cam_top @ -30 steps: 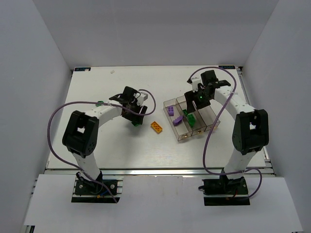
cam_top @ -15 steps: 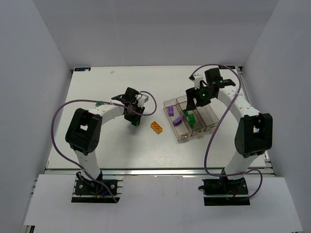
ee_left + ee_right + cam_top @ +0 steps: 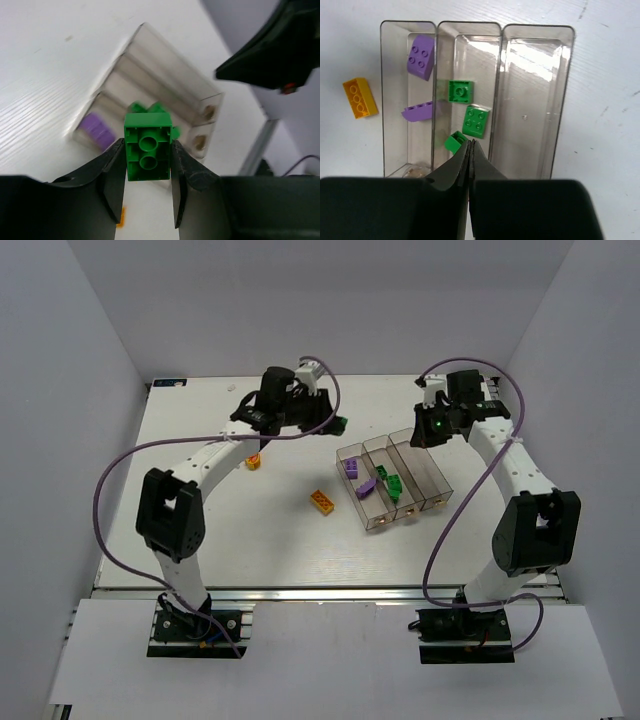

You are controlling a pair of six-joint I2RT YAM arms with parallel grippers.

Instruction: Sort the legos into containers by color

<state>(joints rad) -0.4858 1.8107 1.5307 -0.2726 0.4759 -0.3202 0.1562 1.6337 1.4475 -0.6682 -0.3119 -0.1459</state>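
- left pincer (image 3: pixel 147 146), clamped on a green lego (image 3: pixel 148 159), has lifted off the worktop (image 3: pixel 200 540) and swung toward the containers (image 3: pixel 536 26).
- right pincer (image 3: pixel 470 150), pressed shut and empty, has backed off them.
- likely next: the middle bin, among the greens.

The left arm (image 3: pixel 210 455) and the right arm (image 3: pixel 510 460) are white with black joints. A purple cable (image 3: pixel 99 502) loops off each. Their black bases (image 3: pixel 195 625) sit at the table's (image 3: pixel 250 540) near edge.
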